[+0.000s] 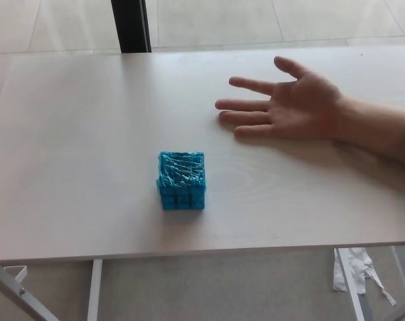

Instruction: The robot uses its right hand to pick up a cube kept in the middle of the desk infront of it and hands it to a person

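A black post (130,25) stands behind the pale tabletop (68,134). The blue cube (182,180) sits near the tabletop's middle, nothing touching it. Right of it and farther back, well apart, a person's hand (289,107) lies palm up, fingers spread. White paper (353,271) lies on the floor. Neither robot hand shows.

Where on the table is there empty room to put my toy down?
The whole left side of the desk is bare, and so is the strip right of the blue cube. The far right is taken by a person's open hand.

The cube (182,180) sits on the table (68,134); a person's hand (292,107) lies palm-up farther back, to its right.
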Available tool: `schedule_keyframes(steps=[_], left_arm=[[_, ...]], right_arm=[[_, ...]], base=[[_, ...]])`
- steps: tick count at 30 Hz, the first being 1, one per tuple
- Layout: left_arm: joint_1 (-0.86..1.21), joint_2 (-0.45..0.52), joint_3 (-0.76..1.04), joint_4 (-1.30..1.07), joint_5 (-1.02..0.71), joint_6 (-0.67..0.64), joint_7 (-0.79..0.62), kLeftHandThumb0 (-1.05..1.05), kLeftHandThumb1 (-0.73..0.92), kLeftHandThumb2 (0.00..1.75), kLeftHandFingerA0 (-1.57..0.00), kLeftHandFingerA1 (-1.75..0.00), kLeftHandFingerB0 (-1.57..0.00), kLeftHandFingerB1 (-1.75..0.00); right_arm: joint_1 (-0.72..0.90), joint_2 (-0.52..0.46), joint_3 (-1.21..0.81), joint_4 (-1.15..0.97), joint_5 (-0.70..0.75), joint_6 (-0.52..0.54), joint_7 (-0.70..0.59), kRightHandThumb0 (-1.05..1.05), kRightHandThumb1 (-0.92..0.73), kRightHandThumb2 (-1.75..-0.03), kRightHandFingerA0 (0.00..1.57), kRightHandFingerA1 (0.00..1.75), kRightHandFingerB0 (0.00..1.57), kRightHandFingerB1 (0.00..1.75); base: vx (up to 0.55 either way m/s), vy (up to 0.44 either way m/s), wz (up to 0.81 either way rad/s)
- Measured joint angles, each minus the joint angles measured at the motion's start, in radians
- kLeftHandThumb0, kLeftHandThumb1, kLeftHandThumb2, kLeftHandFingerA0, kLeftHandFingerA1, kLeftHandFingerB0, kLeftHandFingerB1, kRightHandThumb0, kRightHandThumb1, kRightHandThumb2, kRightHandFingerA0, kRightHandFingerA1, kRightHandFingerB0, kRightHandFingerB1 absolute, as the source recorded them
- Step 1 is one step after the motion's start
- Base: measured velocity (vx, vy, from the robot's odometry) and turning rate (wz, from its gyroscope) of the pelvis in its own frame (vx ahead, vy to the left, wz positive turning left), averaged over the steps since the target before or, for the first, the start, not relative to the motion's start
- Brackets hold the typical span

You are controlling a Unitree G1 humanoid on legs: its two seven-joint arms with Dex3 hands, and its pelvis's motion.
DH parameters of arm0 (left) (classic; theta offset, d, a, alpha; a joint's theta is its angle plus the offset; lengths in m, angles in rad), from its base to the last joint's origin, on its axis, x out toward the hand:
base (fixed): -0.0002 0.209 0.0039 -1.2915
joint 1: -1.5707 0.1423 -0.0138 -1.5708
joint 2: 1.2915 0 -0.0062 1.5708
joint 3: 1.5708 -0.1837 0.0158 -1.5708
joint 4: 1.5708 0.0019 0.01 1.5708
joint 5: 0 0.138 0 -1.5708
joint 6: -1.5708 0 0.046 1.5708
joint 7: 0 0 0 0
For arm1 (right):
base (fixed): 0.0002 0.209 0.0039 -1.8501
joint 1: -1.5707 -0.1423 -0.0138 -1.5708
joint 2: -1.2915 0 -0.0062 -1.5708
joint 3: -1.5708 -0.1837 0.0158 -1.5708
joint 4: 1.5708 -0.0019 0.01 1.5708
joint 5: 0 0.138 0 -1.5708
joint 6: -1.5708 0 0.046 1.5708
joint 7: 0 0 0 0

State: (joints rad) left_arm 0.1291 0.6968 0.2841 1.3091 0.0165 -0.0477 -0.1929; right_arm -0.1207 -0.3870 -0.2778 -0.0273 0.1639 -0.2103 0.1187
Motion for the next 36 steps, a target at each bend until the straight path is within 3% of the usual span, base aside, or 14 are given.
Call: schedule_keyframes(steps=[3, 4, 7, 8, 9, 23, 36], left_arm=[[0.000, -0.001, -0.002, 0.000, 0.000, 0.000, 0.000, -0.55, 0.72, 0.61, -0.52, -0.57, -0.53, -0.46], [0.001, -0.001, -0.003, 0.000, 0.000, 0.000, 0.000, -0.56, 0.71, 0.61, -0.51, -0.57, -0.53, -0.46], [0.001, -0.002, -0.004, 0.000, 0.000, 0.000, 0.000, -0.53, 0.71, 0.61, -0.52, -0.57, -0.53, -0.46], [0.001, -0.002, -0.005, 0.001, 0.000, 0.000, 0.000, -0.53, 0.71, 0.61, -0.53, -0.58, -0.54, -0.46], [0.001, -0.003, -0.005, 0.001, 0.000, 0.000, 0.000, -0.53, 0.72, 0.61, -0.52, -0.57, -0.53, -0.46], [0.001, -0.024, -0.010, 0.001, 0.000, 0.000, 0.000, -0.56, 0.73, 0.62, -0.54, -0.54, -0.52, -0.44], [-0.005, -0.027, -0.025, 0.002, 0.001, 0.000, 0.000, -0.54, 0.73, 0.62, -0.52, -0.58, -0.51, -0.45]], right_arm=[[-0.096, 0.039, 0.112, -0.062, -0.027, 0.026, 0.006, -0.72, -0.62, -0.59, 0.17, 0.50, 0.19, 0.34], [-0.126, 0.051, 0.145, -0.072, -0.037, 0.033, 0.009, -0.76, -0.49, -0.85, 0.13, 0.53, 0.12, 0.44], [-0.223, 0.089, 0.265, -0.093, -0.077, 0.062, 0.020, -0.75, -0.49, -0.86, 0.15, 0.53, 0.13, 0.43], [-0.251, 0.100, 0.301, -0.094, -0.090, 0.070, 0.024, -0.74, -0.47, -0.85, 0.18, 0.56, 0.14, 0.44], [-0.276, 0.111, 0.336, -0.092, -0.103, 0.078, 0.029, -0.73, -0.61, -0.59, 0.21, 0.51, 0.21, 0.33], [-0.506, 0.159, 0.727, 0.129, -0.307, 0.173, 0.075, -0.63, -0.61, -0.59, 0.24, 0.55, 0.29, 0.37], [-0.615, 0.161, 0.947, 0.357, -0.495, 0.195, 0.067, -0.65, -0.60, -0.58, 0.25, 0.57, 0.33, 0.40]], base=[[0.00, 0.000, 0.00], [0.00, 0.000, 0.00], [0.00, 0.000, 0.00], [0.00, 0.000, 0.00], [0.00, 0.000, 0.00], [0.00, 0.000, 0.00], [0.00, 0.000, 0.00]])
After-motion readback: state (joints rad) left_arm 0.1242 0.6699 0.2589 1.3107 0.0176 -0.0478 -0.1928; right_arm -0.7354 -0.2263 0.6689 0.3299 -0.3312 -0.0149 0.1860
